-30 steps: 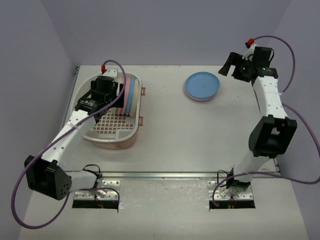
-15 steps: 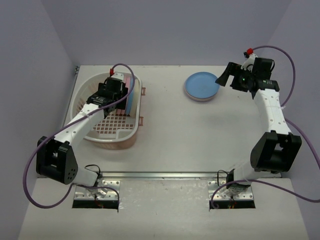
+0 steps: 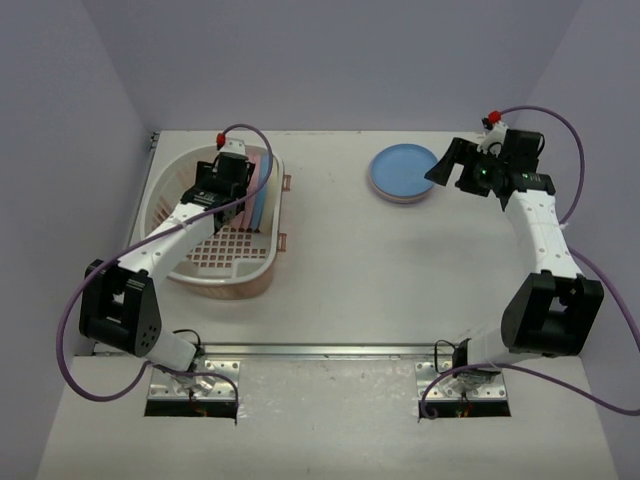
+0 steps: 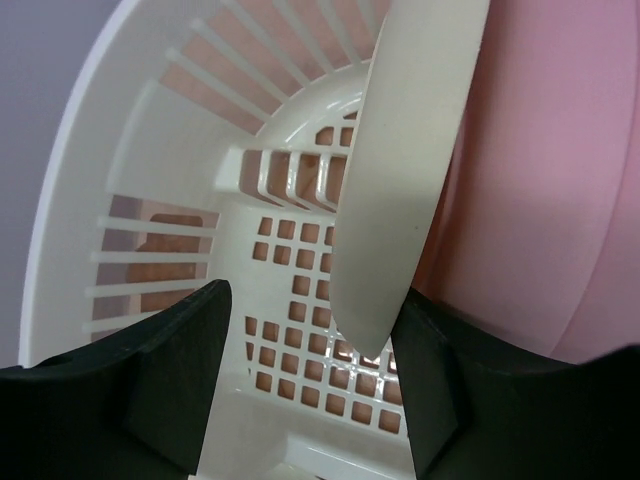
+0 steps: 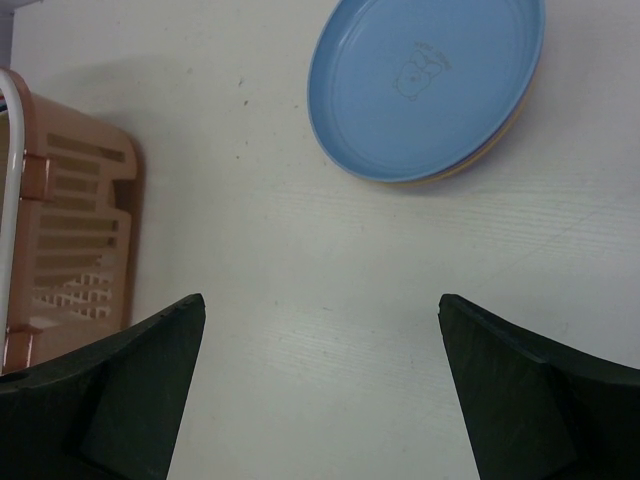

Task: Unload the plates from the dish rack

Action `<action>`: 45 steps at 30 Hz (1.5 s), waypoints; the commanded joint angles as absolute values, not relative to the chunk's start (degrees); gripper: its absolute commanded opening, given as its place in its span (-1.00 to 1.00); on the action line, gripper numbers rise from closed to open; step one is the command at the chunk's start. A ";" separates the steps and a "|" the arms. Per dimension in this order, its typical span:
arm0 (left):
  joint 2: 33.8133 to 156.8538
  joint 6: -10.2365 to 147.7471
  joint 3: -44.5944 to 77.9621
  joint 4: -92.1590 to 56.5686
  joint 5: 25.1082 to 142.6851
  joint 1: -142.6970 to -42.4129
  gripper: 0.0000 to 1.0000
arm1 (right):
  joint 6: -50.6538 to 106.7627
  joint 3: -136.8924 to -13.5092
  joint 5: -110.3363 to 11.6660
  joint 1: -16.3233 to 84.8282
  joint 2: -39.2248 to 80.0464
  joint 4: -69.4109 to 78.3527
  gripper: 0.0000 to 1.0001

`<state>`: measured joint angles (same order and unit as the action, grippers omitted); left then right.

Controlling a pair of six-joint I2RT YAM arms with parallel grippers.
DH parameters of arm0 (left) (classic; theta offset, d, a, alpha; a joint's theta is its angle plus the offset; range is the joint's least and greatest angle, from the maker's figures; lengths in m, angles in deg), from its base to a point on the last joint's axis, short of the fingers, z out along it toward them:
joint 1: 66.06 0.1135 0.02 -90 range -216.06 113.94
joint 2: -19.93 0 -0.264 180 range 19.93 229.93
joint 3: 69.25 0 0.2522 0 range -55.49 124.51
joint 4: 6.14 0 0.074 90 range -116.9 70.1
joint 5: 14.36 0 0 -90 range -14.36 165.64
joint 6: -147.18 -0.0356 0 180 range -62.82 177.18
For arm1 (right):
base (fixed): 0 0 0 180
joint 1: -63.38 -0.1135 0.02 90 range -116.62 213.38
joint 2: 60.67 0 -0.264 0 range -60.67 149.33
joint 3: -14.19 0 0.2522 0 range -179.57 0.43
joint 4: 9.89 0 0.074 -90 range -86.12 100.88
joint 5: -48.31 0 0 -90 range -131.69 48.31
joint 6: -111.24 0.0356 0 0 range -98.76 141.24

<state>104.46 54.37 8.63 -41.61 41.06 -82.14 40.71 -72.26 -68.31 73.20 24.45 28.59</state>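
The dish rack [image 3: 215,262] stands at the table's left and holds plates on edge at its far right: a cream plate [image 4: 410,160], a pink plate [image 4: 545,180] and a blue plate [image 3: 259,195]. My left gripper [image 3: 228,178] is inside the rack. In the left wrist view it [image 4: 310,385] is open, with the cream plate's lower edge between the jaws, close against the right finger [image 4: 430,390]. A blue plate [image 3: 404,171] lies flat on the table on top of others. My right gripper [image 3: 446,164] hovers open and empty just right of it; in the right wrist view the gripper [image 5: 320,395] has the blue plate [image 5: 425,85] ahead of it.
A yellow-orange rim [image 5: 480,160] shows under the flat blue plate. The rack's pink side handles [image 3: 284,210] face the table's middle. Purple walls close in the table on the left, far and right sides.
My left gripper has moved lower into the rack, up to the standing plates. My right gripper has swung left and nearer, closer to the flat blue plate.
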 commanded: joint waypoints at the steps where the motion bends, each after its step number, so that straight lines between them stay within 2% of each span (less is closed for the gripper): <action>1: 104.89 53.34 9.68 -33.36 34.98 -82.91 0.12 | 40.94 -70.07 -71.83 73.05 22.16 24.47 0.98; 8: 107.37 45.49 5.95 -23.69 28.09 -88.20 -0.21 | 42.34 -68.91 -76.52 73.13 22.64 24.00 0.97; 12: 109.72 41.74 6.53 -22.24 23.98 -89.92 -0.58 | 42.23 -68.73 -76.69 73.05 22.46 24.01 0.97; 15: 110.59 38.78 7.37 -20.87 20.62 -90.85 -0.94 | 42.07 -68.56 -76.99 73.09 22.21 24.18 0.97; 16: 110.63 37.82 8.04 -20.87 19.83 -91.16 -0.99 | 42.02 -68.56 -77.12 73.09 22.16 24.18 0.97; 19: 110.63 34.70 9.86 -20.87 16.55 -92.56 -1.00 | 42.13 -68.62 -77.87 73.07 21.97 24.24 0.96; 27: 107.74 21.52 10.87 -9.55 10.43 -95.23 -1.00 | 43.56 -68.91 -81.77 73.05 21.51 23.48 0.96; 37: 102.87 -7.73 13.66 17.21 7.26 -95.94 -1.00 | 43.92 -69.52 -83.60 72.95 20.53 22.57 0.96; 39: 101.80 -4.74 18.32 13.57 7.26 -95.94 -1.00 | 44.25 -69.19 -85.81 72.71 20.03 21.84 0.96; 42: 100.51 14.60 29.46 -16.53 12.26 -95.94 -1.00 | 44.33 -68.31 -87.82 71.77 18.63 20.27 0.94; 44: 99.64 27.54 35.47 -31.95 16.58 -95.85 -1.00 | 44.01 -67.86 -88.97 70.85 17.38 19.34 0.94; 45: 98.46 33.15 36.88 -36.36 22.39 -95.80 -1.00 | 44.00 -67.80 -89.62 69.93 16.79 18.64 0.94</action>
